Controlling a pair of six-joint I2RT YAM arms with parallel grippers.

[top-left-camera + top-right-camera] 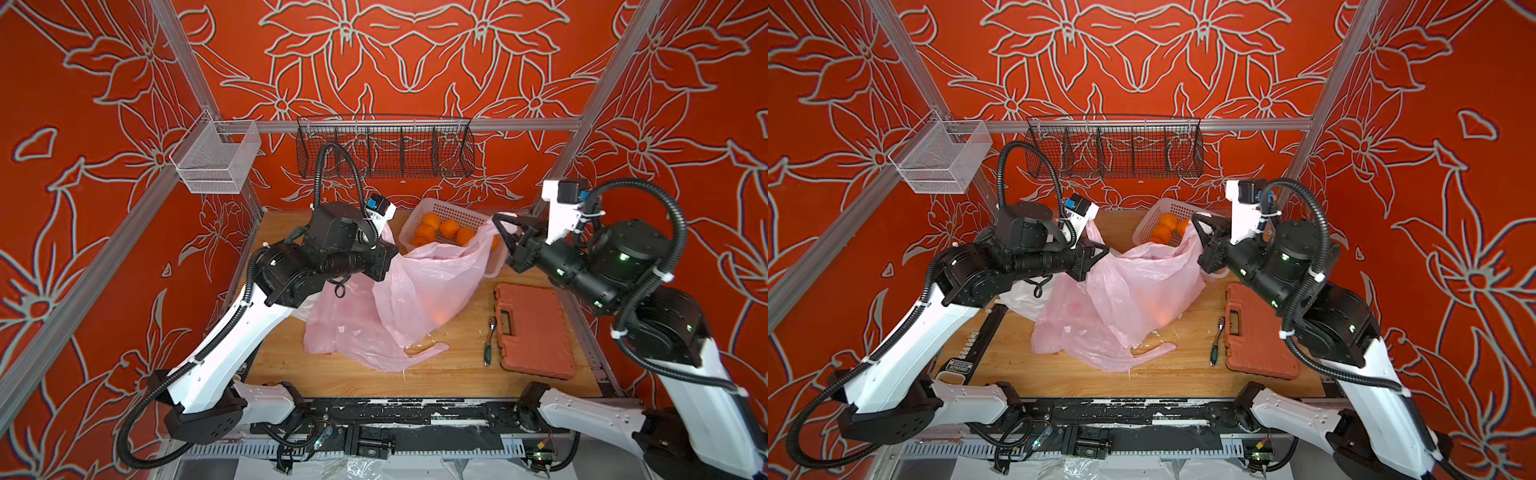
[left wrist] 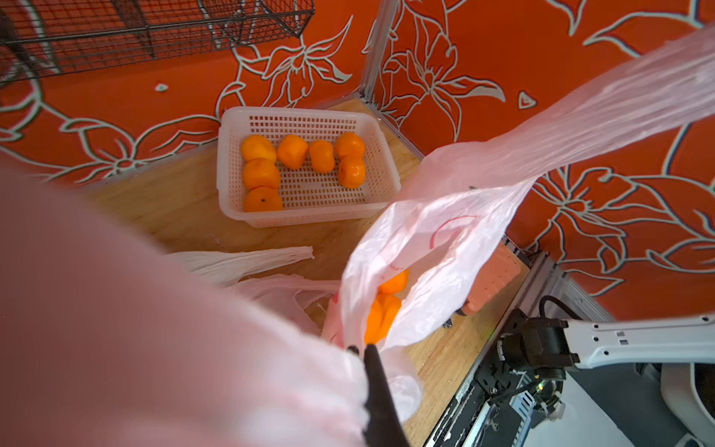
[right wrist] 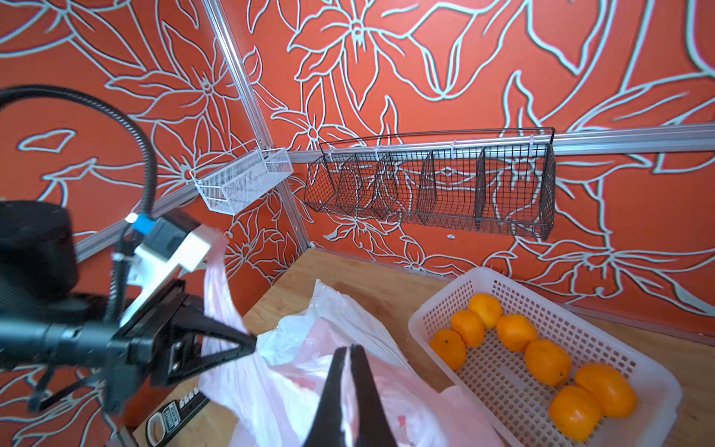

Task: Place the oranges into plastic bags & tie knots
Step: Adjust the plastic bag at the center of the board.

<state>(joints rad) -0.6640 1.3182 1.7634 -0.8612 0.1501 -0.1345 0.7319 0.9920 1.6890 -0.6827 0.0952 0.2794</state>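
The left tool [image 3: 250, 343] and right tool [image 3: 350, 351] are each pinched shut on a handle of the pink bag [image 1: 428, 286] — raised over the bench [image 1: 457, 374], 3 oranges [image 2: 383, 313] inside.

The pink bag [image 1: 432, 282] is thin, crinkly, translucent plastic; the counter [image 1: 457, 365] pale grained wood; the basket [image 2: 309, 216] white perforated plastic; the oranges [image 2: 293, 151] smooth, faintly glossy; the case [image 1: 536, 332] matt moulded plastic.

Basket [image 1: 461, 212] w/ oranges [image 1: 449, 228] at back; bag [image 1: 424, 286] in front; toolcase [image 1: 536, 332] right, wrench [image 1: 489, 340] beside it.
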